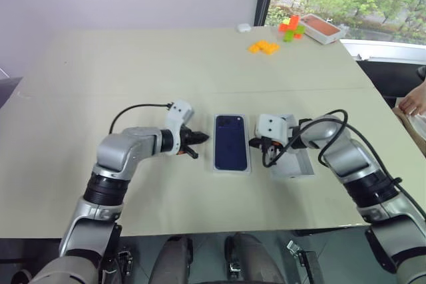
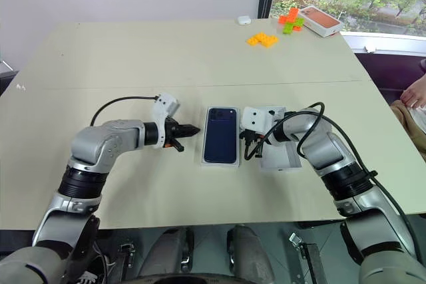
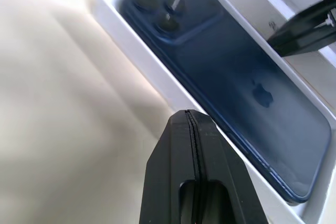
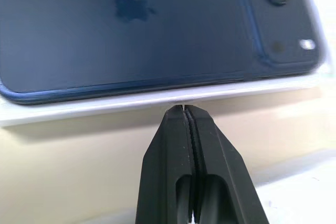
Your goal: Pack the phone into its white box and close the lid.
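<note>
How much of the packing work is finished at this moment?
Done: the phone lies back-up inside the white box. In hand: nothing; the left gripper and right gripper are shut and empty on either side of the box. Left: the lid, on the table under the right arm, must go on.

Orange blocks (image 1: 263, 46); earbud case (image 1: 243, 28)
</note>
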{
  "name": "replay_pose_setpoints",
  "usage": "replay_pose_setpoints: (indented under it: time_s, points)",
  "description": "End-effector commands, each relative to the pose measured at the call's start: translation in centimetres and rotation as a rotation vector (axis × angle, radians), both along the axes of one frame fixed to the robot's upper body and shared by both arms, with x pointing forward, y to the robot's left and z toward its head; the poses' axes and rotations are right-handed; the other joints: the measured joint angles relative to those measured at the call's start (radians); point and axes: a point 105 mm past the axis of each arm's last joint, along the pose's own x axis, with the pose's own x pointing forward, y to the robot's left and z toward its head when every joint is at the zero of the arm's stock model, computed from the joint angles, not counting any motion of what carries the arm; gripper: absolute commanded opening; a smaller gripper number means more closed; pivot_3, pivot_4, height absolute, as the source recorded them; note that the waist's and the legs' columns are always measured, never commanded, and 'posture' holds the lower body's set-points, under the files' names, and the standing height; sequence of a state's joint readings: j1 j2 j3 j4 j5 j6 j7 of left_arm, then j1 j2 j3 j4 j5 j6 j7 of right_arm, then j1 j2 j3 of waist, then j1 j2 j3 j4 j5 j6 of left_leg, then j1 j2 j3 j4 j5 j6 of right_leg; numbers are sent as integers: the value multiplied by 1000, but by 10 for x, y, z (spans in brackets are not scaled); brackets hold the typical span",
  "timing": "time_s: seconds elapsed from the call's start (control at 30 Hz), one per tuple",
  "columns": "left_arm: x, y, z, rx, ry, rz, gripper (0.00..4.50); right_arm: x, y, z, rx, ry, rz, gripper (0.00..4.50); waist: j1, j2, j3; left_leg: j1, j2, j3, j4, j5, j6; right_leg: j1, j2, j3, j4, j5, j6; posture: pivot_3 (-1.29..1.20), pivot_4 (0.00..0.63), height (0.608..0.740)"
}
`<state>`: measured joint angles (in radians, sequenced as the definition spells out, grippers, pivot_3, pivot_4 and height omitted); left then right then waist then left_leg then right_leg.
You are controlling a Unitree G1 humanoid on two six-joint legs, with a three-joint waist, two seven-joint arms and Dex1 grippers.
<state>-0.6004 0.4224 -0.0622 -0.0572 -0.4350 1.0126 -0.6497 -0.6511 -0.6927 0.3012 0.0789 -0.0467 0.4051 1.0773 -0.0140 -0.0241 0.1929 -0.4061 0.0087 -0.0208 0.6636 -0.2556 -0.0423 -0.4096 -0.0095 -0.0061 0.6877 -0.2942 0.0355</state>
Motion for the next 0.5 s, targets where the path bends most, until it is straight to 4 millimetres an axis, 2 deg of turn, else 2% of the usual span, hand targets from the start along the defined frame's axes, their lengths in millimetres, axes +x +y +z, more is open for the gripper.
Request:
replay_pose_setpoints:
  time_s: [0.03,0.07,0.17,0.27,0.3,0.33,0.43,0.5]
  points:
    - [3,15,21,-29,-93,31,523,8,1,35,139,-49,-34,547,1,0,0,0,0,0,0,0,0,0,0,0,0,0,0,0,150,740]
    - [3,16,22,-38,-92,35,765,7,2,38,161,-40,-36,829,2,0,0,0,0,0,0,0,0,0,0,0,0,0,0,0,150,740]
    - [2,33,36,-42,-162,42,2167,6,6,47,267,17,-122,2248,3,0,0,0,0,0,0,0,0,0,0,0,0,0,0,0,150,740]
    - [-4,48,47,-40,-235,18,3498,6,7,54,294,22,-218,3679,1,1,0,-1,1,0,0,0,0,-1,0,0,0,0,0,0,150,740]
    - [-7,52,49,-40,-250,4,4062,6,7,55,303,38,-256,4277,2,1,0,-1,1,0,0,0,0,-1,0,0,0,0,0,0,150,740]
    - [-10,56,50,-41,-259,-7,4449,6,5,55,308,52,-304,4500,2,1,0,-1,1,0,0,0,0,-1,0,0,0,0,0,0,150,740]
    - [-10,68,51,-60,-251,12,4449,10,-4,56,381,111,-479,4500,3,1,0,-1,1,0,0,0,0,-1,-1,0,0,0,0,0,150,740]
    - [-8,75,48,-60,-248,36,4449,1,-2,50,369,180,-536,4500,6,1,0,-1,0,0,0,0,0,-1,-1,0,0,0,-1,0,150,740]
